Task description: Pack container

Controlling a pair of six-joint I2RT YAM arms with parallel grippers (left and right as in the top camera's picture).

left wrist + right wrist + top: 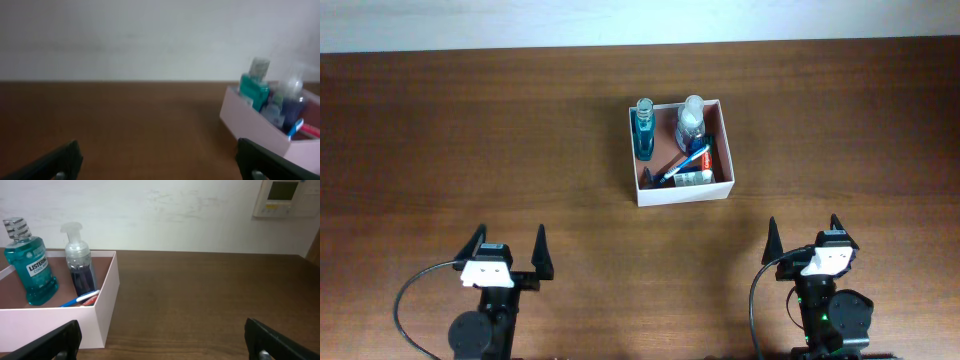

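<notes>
The container (pixel 685 192) sits on the far middle of the brown table (pixel 470 130), slightly right of center. It holds 1 upright teal mouthwash bottle (pixel 643 130) at its left wall, 1 upright pump bottle (pixel 691 122) beside it, and a toothpaste tube (pixel 692 178) lying near the front. The left gripper (pixel 508 248) and right gripper (pixel 804 240) hover at the near edge, well apart from the box, both with fingers spread wide and holding nothing.

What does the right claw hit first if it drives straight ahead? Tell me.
Probably nothing. The right claw points across bare table toward the far wall. The container sits left of that line, though the claw may pass close to its right side, since depth is unclear.
</notes>
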